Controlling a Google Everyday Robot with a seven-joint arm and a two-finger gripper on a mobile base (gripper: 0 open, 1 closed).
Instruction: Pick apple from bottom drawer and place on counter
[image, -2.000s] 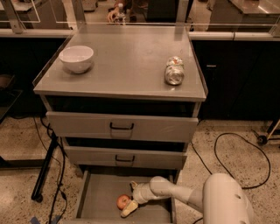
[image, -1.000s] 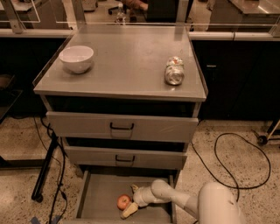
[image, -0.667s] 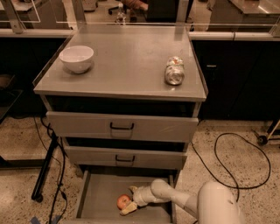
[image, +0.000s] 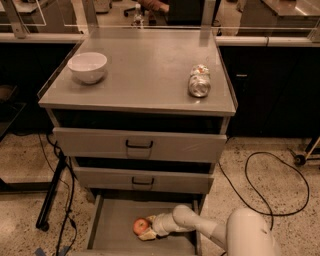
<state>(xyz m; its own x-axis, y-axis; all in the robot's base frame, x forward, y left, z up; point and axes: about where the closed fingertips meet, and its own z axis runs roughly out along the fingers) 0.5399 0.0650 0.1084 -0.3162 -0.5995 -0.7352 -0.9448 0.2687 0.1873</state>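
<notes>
The small red apple (image: 140, 226) lies on the floor of the open bottom drawer (image: 115, 220), near its middle. My gripper (image: 147, 227) reaches into the drawer from the right on the white arm, with its cream fingers (image: 148, 235) around the apple's right side, one behind it and one in front, touching it. The apple rests on the drawer floor. The counter (image: 145, 75) is the flat grey top of the cabinet, well above.
A white bowl (image: 87, 66) stands at the counter's left and a crushed silver can (image: 199, 81) lies at its right. The two upper drawers with black handles (image: 139, 145) are pushed in above the open drawer. A black cable (image: 265, 180) loops on the floor at right.
The arm has drawn a little further left into the drawer, and the gripper has settled closer around the apple. The apple has barely moved.
</notes>
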